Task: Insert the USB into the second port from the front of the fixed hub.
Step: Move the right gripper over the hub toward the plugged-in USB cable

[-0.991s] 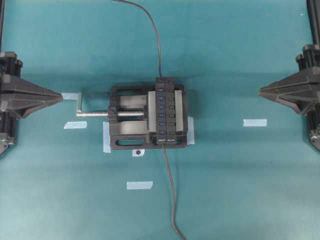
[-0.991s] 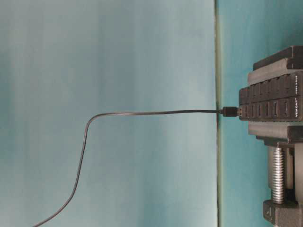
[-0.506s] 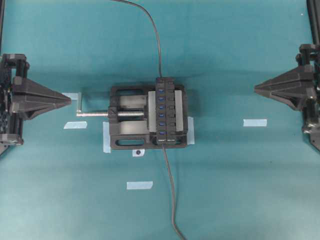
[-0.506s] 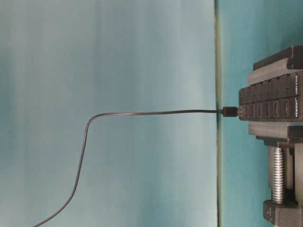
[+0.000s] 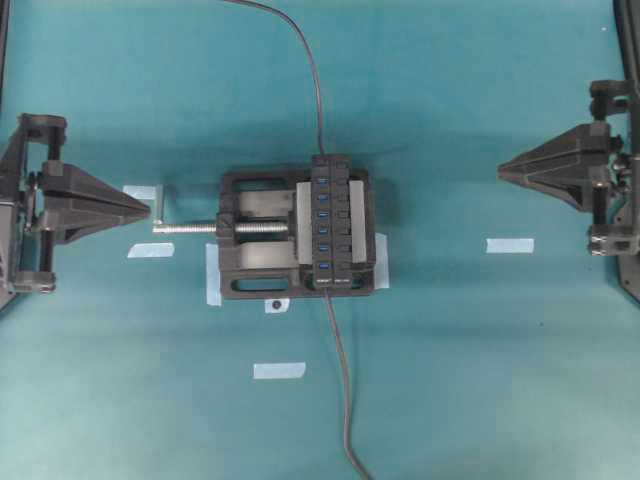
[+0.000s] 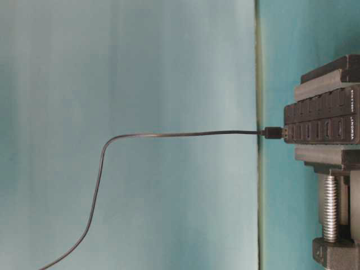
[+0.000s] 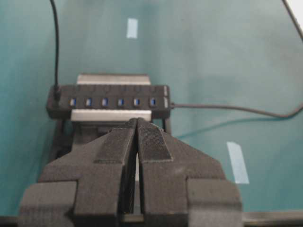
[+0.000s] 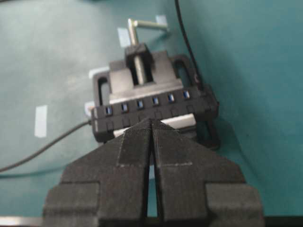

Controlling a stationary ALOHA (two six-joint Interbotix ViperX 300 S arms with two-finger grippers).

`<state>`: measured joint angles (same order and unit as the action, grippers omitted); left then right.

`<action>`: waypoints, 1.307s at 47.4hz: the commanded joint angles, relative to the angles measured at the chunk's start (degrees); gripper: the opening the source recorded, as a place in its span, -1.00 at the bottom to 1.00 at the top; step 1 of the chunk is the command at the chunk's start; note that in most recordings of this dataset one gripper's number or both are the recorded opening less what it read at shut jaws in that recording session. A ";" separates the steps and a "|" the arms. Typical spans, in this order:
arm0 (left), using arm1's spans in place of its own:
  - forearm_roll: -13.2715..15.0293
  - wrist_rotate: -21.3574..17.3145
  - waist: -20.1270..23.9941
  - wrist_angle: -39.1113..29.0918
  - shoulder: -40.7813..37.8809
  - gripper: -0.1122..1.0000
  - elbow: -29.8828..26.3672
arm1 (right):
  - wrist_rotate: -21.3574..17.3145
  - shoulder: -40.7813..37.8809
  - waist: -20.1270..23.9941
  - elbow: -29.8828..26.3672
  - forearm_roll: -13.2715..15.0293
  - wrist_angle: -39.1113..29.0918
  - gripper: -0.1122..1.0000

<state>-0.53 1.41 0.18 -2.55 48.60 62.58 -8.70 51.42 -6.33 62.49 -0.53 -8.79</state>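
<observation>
One label, "VEMONT", on the fixed hub (image 6: 320,126).

Left gripper (image 5: 148,209) tip has advanced further toward the vise handle (image 5: 160,208), more of its arm now in overhead view. Right gripper (image 5: 502,170) has shifted inward and slightly up-frame.

One hub (image 5: 333,237) with six blue ports sits in one vise (image 5: 260,236). Two dark cables (image 5: 341,380) run from it. Seven strips of tape (image 5: 279,370) lie on the worktop (image 5: 480,380). Two hands, left hand (image 5: 145,207) and right hand (image 5: 503,170).
</observation>
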 commanded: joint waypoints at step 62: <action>-0.09 0.09 0.09 -5.80 -4.75 -0.79 -3.60 | 10.55 -30.85 -3.25 -21.09 2.90 -11.43 -0.74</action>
<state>-0.53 1.41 0.18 -8.17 43.86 60.73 0.79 21.36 -9.40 43.77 2.29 -20.39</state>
